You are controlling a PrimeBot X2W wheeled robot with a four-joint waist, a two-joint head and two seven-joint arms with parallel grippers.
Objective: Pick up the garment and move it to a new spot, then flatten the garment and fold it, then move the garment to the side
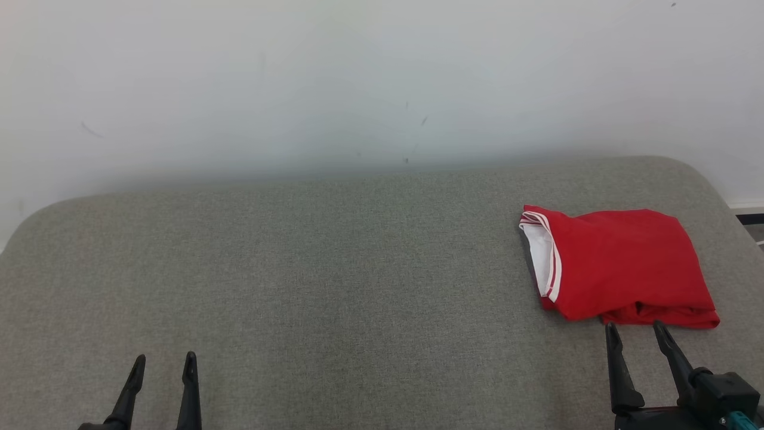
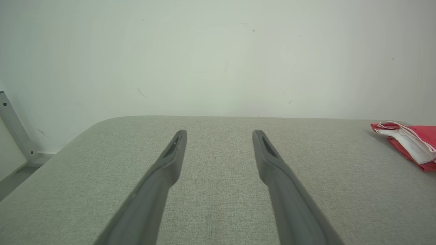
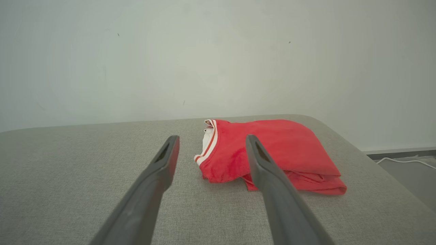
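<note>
The garment (image 1: 621, 266) is a red shirt with white-striped trim, folded into a compact rectangle near the right end of the grey padded table (image 1: 334, 280). It also lies at the right edge of the left wrist view as the garment (image 2: 414, 144), and ahead of the fingers in the right wrist view as the garment (image 3: 272, 153). My right gripper (image 1: 635, 331) stands open just in front of the shirt's near edge, apart from it. My left gripper (image 1: 164, 364) is open at the lower left, far from the shirt, holding nothing.
A white wall (image 1: 358, 77) runs along the table's far edge. The table's rounded right corner (image 1: 704, 173) drops to a floor with a white cable (image 3: 405, 160). A grey metal frame leg (image 2: 15, 131) stands off the table's left end.
</note>
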